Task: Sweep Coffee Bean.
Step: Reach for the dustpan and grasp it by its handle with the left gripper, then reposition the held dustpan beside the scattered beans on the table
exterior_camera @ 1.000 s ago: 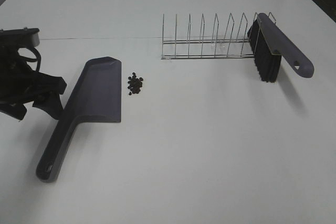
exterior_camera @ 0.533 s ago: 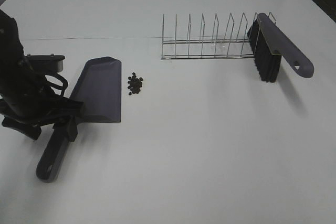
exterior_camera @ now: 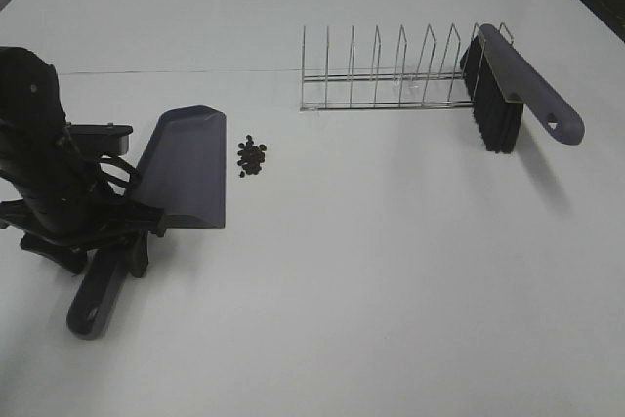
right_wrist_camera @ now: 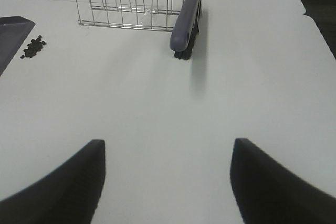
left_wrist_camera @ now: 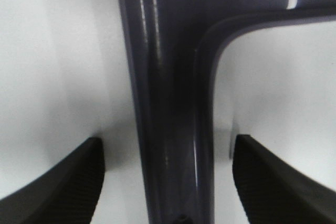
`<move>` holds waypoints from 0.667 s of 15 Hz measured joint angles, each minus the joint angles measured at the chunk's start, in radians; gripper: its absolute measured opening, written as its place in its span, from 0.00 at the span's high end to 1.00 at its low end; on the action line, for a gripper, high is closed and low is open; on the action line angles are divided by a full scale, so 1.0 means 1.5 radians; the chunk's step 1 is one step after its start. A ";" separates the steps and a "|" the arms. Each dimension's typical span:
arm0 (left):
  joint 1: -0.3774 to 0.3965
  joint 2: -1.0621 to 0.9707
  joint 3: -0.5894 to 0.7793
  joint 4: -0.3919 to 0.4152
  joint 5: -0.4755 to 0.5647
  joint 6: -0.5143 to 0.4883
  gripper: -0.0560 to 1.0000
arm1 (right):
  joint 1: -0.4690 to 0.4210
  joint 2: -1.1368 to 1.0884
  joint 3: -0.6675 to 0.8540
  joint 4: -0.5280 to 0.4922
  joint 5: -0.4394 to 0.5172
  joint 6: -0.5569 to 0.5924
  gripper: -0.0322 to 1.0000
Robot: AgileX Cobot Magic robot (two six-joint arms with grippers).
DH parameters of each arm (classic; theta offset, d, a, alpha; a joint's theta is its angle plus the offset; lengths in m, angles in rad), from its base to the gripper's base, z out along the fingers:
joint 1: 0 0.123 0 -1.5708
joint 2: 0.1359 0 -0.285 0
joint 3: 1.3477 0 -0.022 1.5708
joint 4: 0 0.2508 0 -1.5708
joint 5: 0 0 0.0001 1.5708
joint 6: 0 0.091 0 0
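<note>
A small pile of dark coffee beans lies on the white table just right of the grey dustpan; the beans also show in the right wrist view. My left gripper is open and straddles the dustpan handle, one finger on each side. A grey brush with black bristles leans at the right end of the wire rack. My right gripper is open and empty over bare table, well short of the brush; it is out of the exterior view.
The wire rack stands at the back of the table, right of the beans. The dustpan's handle end points toward the front left. A corner of the pan shows in the right wrist view.
My left arm has come in from the left edge and dropped over the dustpan handle, the open fingers now on either side of it. The beans, brush and dustpan have not moved.
</note>
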 joint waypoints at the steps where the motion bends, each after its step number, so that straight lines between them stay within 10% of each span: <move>1: 0.000 0.000 0.000 0.001 -0.001 0.000 0.44 | 0.000 0.000 0.000 0.000 0.000 0.000 0.43; 3: 0.000 0.001 0.000 0.000 -0.001 -0.023 0.65 | 0.000 0.000 0.000 0.000 0.000 0.000 0.43; 10: -0.001 -0.011 0.000 0.023 -0.001 -0.067 0.65 | 0.000 0.000 0.000 0.000 0.000 0.000 0.43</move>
